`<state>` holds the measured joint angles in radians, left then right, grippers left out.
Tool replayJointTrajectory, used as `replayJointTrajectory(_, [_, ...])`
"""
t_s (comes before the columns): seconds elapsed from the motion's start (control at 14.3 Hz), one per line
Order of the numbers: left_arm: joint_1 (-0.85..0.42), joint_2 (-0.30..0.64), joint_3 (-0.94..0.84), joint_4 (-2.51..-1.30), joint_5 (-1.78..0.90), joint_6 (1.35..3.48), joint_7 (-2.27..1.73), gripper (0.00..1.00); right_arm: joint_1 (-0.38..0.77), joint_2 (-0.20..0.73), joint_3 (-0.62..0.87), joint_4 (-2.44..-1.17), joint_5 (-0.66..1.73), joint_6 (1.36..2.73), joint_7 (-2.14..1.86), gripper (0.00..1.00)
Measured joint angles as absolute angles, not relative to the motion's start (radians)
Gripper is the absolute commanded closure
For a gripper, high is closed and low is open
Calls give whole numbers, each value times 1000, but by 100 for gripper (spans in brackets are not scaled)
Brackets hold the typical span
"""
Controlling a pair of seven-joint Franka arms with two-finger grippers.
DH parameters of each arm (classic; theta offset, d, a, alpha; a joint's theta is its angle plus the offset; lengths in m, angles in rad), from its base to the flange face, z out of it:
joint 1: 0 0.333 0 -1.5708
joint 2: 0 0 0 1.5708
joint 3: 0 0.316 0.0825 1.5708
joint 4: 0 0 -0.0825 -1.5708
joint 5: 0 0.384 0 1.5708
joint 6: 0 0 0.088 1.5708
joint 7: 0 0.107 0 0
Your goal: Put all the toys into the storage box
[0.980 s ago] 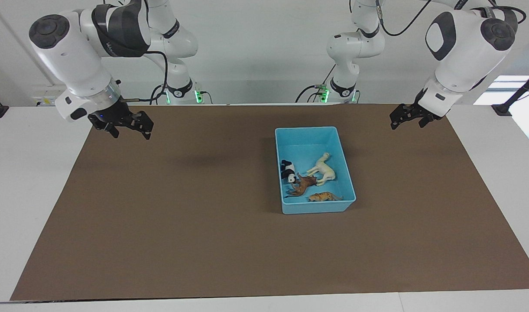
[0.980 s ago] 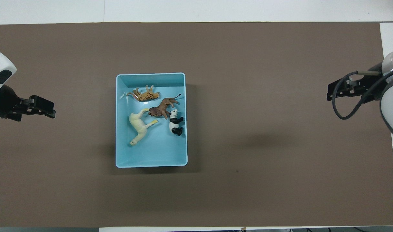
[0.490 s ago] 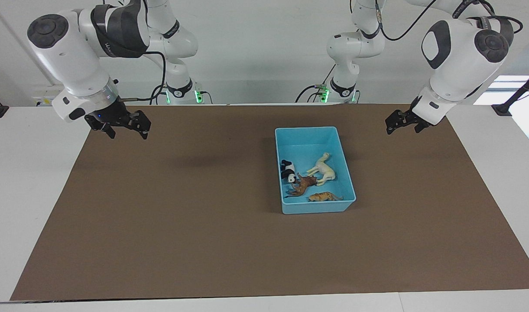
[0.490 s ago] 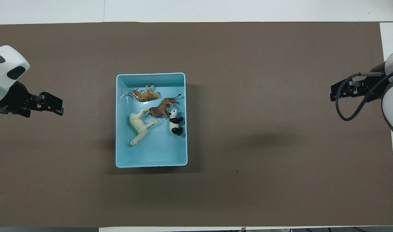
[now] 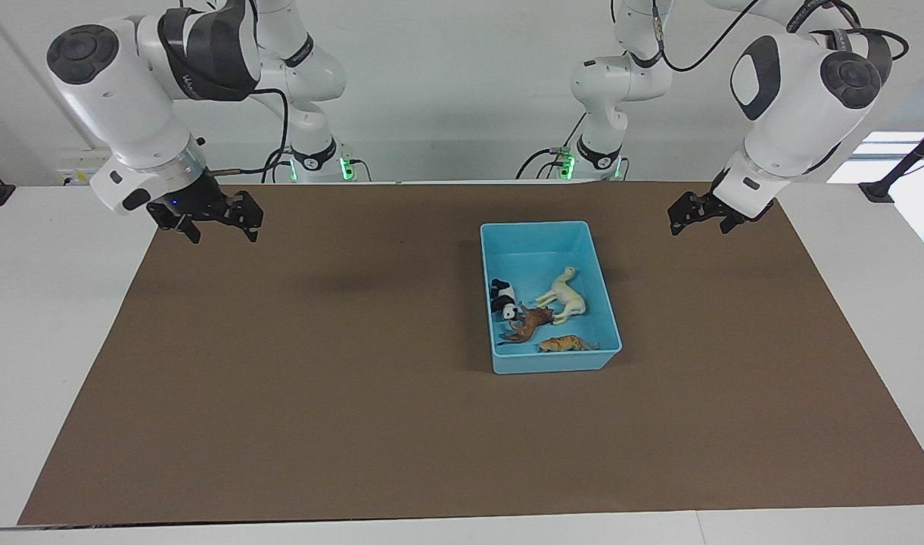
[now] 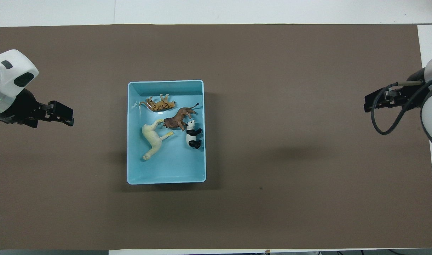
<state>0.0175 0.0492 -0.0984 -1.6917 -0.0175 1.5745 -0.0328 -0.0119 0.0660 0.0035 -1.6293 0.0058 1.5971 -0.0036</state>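
The light blue storage box (image 5: pixel 537 225) (image 6: pixel 165 82) stands on the brown mat. All the toys lie inside it, on their sides. They are a cream long-necked animal (image 5: pixel 566 297) (image 6: pixel 151 139), a tan-orange spotted cat (image 5: pixel 564 344) (image 6: pixel 159 105), a dark brown lion (image 5: pixel 528 324) (image 6: pixel 177 119) and a panda (image 5: pixel 503 297) (image 6: pixel 192 134). My left gripper (image 5: pixel 696 223) (image 6: pixel 65 118) hangs open and empty over the mat toward the left arm's end, well apart from the box. Over the mat's edge at the right arm's end, my right gripper (image 5: pixel 223 227) (image 6: pixel 370 103) is open and empty too.
The brown mat (image 5: pixel 356 378) covers most of the white table (image 5: pixel 53 303). Both arm bases stand at the robots' edge of the table. A black cable loops beside the right gripper.
The left gripper has drifted a little toward the box. The right gripper has shifted slightly toward its end of the table. The toys and box have not moved.
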Motion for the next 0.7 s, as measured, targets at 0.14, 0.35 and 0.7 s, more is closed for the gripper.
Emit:
replayJointTrajectory(0.14, [17, 49, -104, -1689, -18, 1575, -33, 0, -12, 66, 4, -1629, 6, 1597, -4, 0])
replayJointTrajectory(0.35, [17, 49, -104, -1678, -18, 1589, -32, 0, -13, 66, 4, -1629, 6, 1597, -4, 0])
replayJointTrajectory(0.7, [17, 48, -105, -1668, -18, 1623, -30, 0, -15, 66, 4, -1629, 6, 1597, -4, 0])
